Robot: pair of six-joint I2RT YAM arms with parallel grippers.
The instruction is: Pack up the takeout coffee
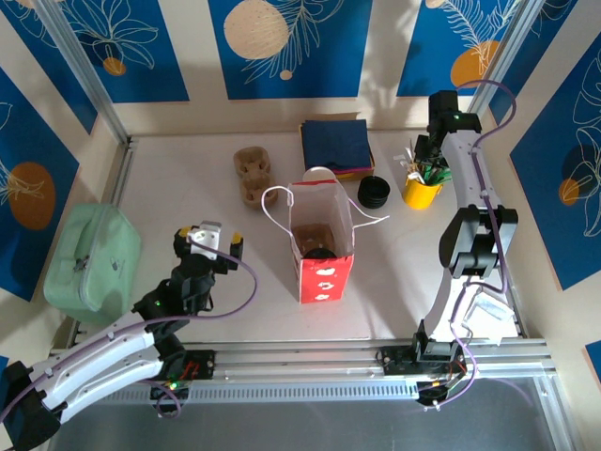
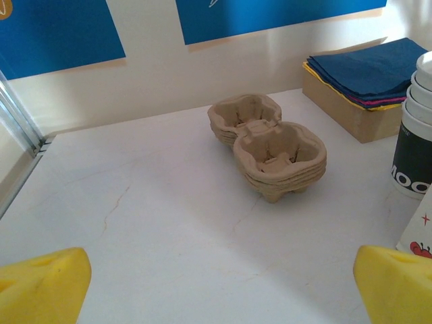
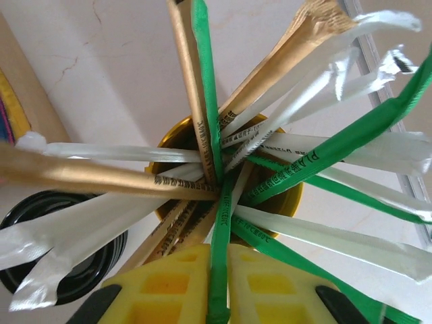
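Right end effector (image 3: 219, 273): closed on one green-wrapped straw (image 3: 223, 223) in the yellow cup (image 1: 422, 194); best drawn straight up, leaving neighbours seated. Left end effector (image 2: 219, 287): open wide.

The pale table (image 1: 188, 197) carried a red-and-white bag (image 1: 322, 268) upright near its centre. Stacked pulp trays (image 1: 254, 175) lay at 11 o'clock, a box of napkins (image 1: 335, 147) at 12, black lids (image 1: 373, 192) at 1 and a yellow pot (image 1: 422, 193) of straws at 2. A green pouch (image 1: 89, 263) lay at 9, over the rim. White cups (image 2: 413, 135) stood just beside the bag.
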